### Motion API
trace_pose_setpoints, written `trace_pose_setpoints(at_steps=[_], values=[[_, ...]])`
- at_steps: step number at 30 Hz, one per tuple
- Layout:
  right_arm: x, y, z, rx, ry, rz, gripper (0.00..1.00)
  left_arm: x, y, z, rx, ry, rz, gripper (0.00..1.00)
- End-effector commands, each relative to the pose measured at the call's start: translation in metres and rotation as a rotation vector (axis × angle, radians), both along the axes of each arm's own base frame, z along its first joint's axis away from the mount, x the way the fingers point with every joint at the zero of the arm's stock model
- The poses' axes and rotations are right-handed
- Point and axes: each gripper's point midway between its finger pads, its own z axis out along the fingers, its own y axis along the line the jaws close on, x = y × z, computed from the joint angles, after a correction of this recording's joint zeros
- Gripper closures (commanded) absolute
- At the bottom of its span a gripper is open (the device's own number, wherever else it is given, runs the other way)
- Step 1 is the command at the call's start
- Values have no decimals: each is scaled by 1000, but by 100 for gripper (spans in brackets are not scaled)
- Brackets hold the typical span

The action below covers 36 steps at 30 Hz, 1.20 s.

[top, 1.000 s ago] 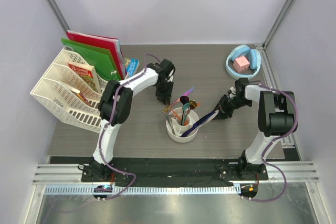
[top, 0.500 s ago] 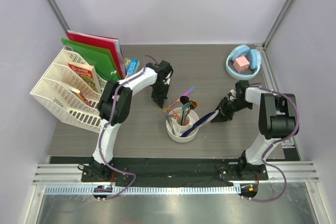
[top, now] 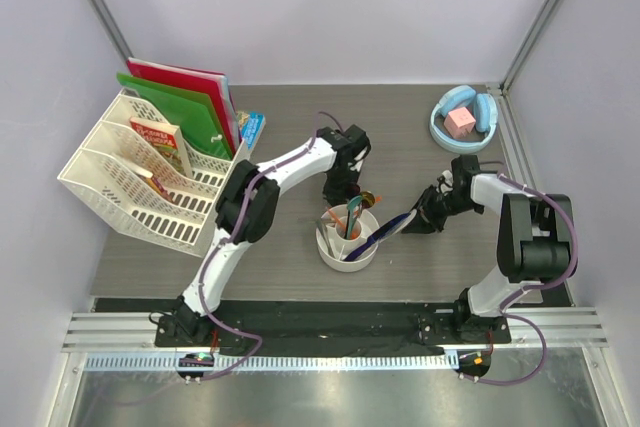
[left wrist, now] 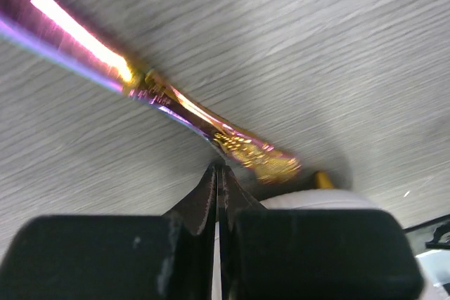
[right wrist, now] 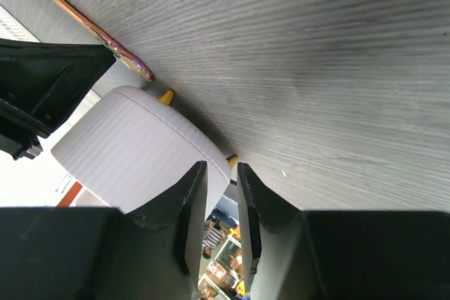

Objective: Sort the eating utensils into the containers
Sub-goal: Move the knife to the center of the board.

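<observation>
So the left claw (left wrist: 218, 170) is clenched tight, fingers pressed together with no gap at all. Right at its tips there's an iridescent piece (left wrist: 211, 121) lying on the wood-grain table (top: 280, 237), running off up and to the left of the claw. The tips look like they're against its lower edge, but honestly I can't tell whether they're pinching it or just touching. The white cup (top: 347, 257) is just past the claw and a bit to its right, and the near end of that shiny piece lies next to the cup wall.

The right claw (top: 425, 219) is low over the table, fingers with a narrow slot between them. A dark blue knife (top: 392, 229) leans out of the cup and its free end reaches this claw, but I can't tell if it's actually grasped. The cup is straight ahead of those fingers, close by. An orange piece (top: 353, 217) stands inside it.
</observation>
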Motion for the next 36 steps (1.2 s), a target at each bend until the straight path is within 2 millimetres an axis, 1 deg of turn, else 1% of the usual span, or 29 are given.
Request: trace_pose_setpoints(at_steps=[1, 4, 5, 7, 8, 9, 10, 11, 13, 16, 18, 22, 23, 24, 25, 26, 27, 28, 29, 30, 31, 33, 34, 36], values=[[11, 3, 12, 13, -56, -15, 71, 21, 9, -1, 37, -55, 64, 100], [10, 2, 9, 14, -52, -11, 70, 27, 27, 4, 49, -77, 112, 100], [10, 2, 8, 15, -48, -9, 70, 23, 35, -1, 69, -66, 118, 100], [9, 3, 7, 19, -41, -6, 70, 23, 48, 2, 97, -78, 136, 100], [10, 3, 7, 19, -45, -2, 70, 20, 57, -1, 118, -66, 148, 100], [10, 3, 6, 20, -39, -2, 70, 20, 62, -1, 127, -72, 155, 100], [10, 3, 5, 22, -36, -2, 70, 23, 69, 5, 143, -104, 167, 100], [10, 3, 5, 23, -36, -1, 70, 21, 79, 1, 167, -100, 182, 100], [10, 3, 3, 22, -33, 3, 70, 24, 88, 5, 186, -122, 213, 100], [11, 3, 3, 24, -34, 4, 70, 31, 101, 6, 216, -132, 260, 100], [11, 4, 3, 27, -32, 6, 70, 38, 103, 5, 211, -139, 282, 100], [12, 3, 3, 27, -32, 6, 70, 51, 99, -2, 210, -133, 279, 100], [11, 4, 3, 27, -27, 6, 70, 60, 91, 4, 186, -147, 276, 100], [12, 3, 3, 27, -31, 7, 70, 57, 89, -6, 193, -108, 266, 100], [11, 3, 2, 27, -29, 8, 70, 59, 84, -7, 184, -101, 260, 100], [11, 3, 2, 27, -28, 8, 70, 66, 77, 0, 160, -111, 259, 100], [11, 3, 2, 27, -29, 8, 70, 67, 72, -9, 156, -86, 255, 100], [12, 3, 2, 27, -28, 8, 70, 76, 64, -2, 130, -109, 254, 100], [11, 3, 2, 27, -26, 8, 70, 77, 62, -2, 130, -103, 249, 100], [12, 3, 2, 27, -26, 8, 70, 77, 59, -7, 134, -92, 244, 100], [12, 4, 2, 29, -25, 8, 70, 84, 53, -1, 116, -111, 243, 100], [12, 3, 0, 27, -20, 8, 70, 84, 48, -1, 100, -115, 247, 100], [13, 3, 0, 27, -21, 9, 70, 79, 42, -4, 72, -86, 243, 100], [12, 3, -2, 26, -14, 8, 70, 78, 33, -6, 51, -79, 232, 100]])
